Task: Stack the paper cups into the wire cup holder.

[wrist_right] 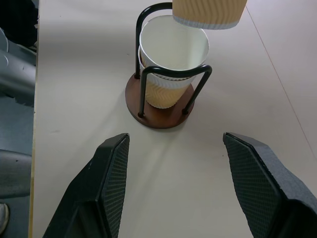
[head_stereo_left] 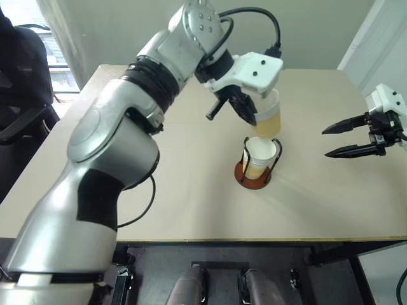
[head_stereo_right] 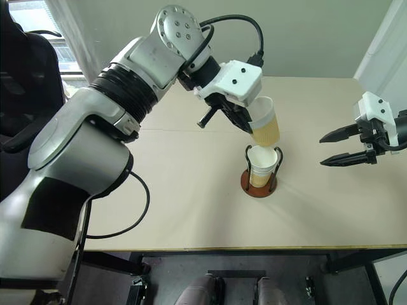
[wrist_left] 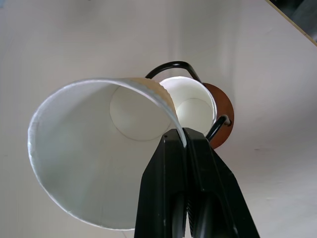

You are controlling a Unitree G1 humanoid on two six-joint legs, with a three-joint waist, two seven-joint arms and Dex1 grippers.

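My left gripper (head_stereo_left: 247,109) is shut on the rim of a tan paper cup (head_stereo_left: 268,117), pinching its wall between the fingers (wrist_left: 185,148). The cup hangs tilted, its bottom just above the wire cup holder (head_stereo_left: 254,181). The holder has a reddish-brown disc base (wrist_right: 158,116) and two black wire loops, and it stands near the middle of the table. Two nested paper cups (wrist_right: 171,49) sit upright in it, white inside. My right gripper (head_stereo_left: 326,142) stands open to the right of the holder, above the table, with nothing between its fingers.
The beige table (head_stereo_left: 159,190) has bare surface all around the holder. Its front edge (head_stereo_left: 254,239) runs below the holder. A black cable (head_stereo_left: 143,203) hangs from my left arm on the left. A dark chair (head_stereo_left: 19,95) stands off the table's left side.
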